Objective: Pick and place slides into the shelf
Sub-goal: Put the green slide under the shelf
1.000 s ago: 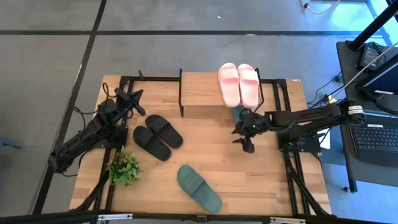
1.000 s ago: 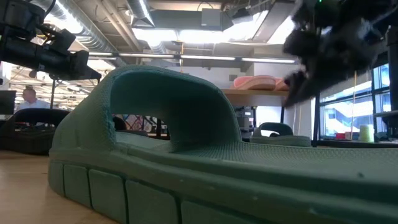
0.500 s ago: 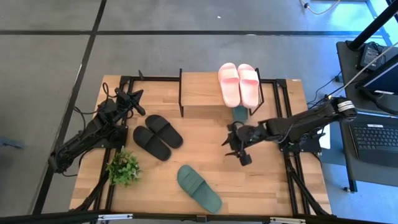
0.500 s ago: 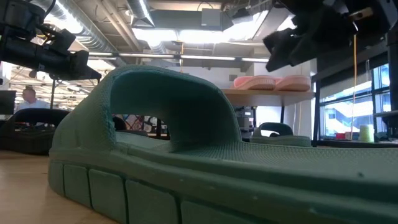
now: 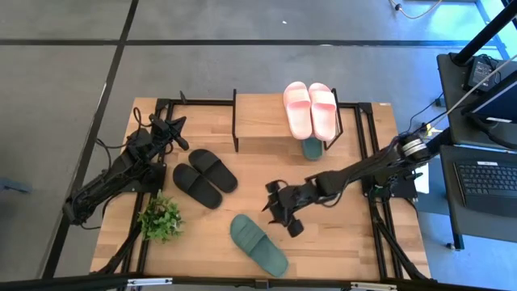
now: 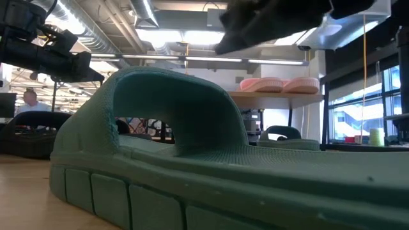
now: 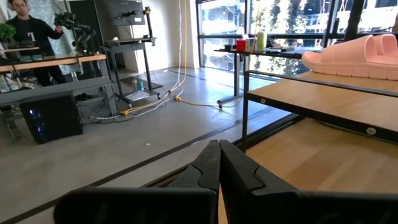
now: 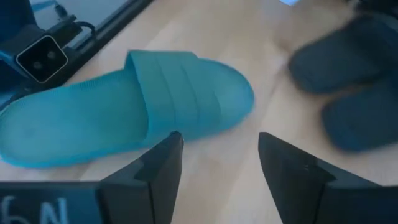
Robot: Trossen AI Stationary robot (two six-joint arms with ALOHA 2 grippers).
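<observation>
Pink pair point(image 5: 311, 109) sits on the shelf point(image 5: 260, 113), one green slide point(image 5: 312, 148) seemingly beneath; open right hand point(image 5: 279, 212) nears the other green slide point(image 5: 258, 243), black pair point(image 5: 204, 177) left.

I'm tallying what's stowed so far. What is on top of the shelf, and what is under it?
On top of the shelf lies the pale pink pair. One dark green slide pokes out from beneath; the top board hides the rest under it.
</observation>
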